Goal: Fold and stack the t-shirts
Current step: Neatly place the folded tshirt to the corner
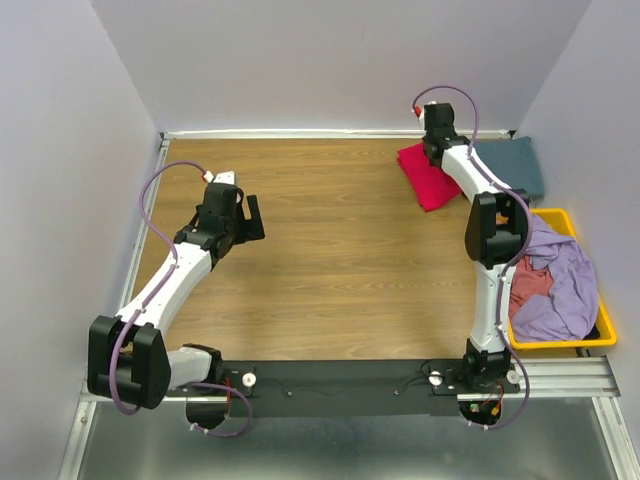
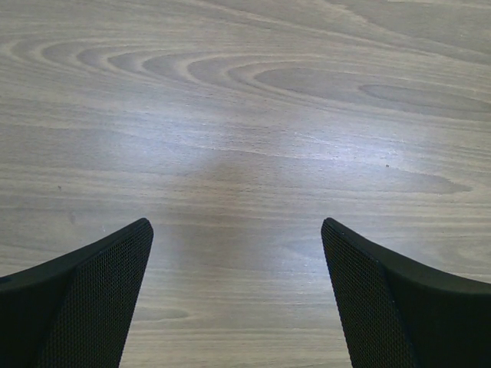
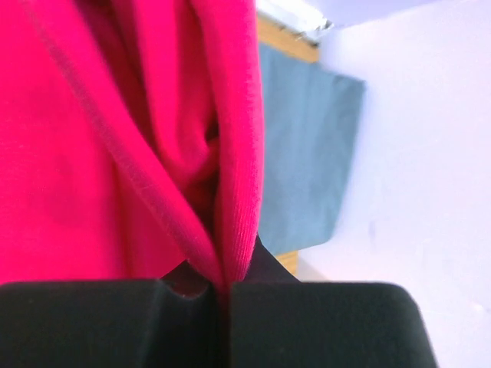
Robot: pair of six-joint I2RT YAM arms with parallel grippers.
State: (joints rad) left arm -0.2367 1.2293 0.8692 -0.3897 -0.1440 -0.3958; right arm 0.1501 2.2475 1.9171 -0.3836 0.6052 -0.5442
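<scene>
Showing from above: right gripper point(image 1: 437, 150) on crimson t-shirt point(image 1: 428, 182) at far right, beside blue-grey t-shirt point(image 1: 522, 165); lavender t-shirt point(image 1: 560, 290) in yellow bin point(image 1: 590, 342). Left wrist: left gripper point(image 2: 236, 226) spread wide above wooden table point(image 2: 245, 115), holding nothing. Right wrist: jaws pinch crimson t-shirt.

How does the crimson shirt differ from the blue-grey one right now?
The crimson shirt is pinched in the right gripper; the blue-grey shirt lies untouched. The crimson shirt is bunched into folds, the blue-grey shirt flat and smooth. Both sit far right on the table, outside the bin.
</scene>
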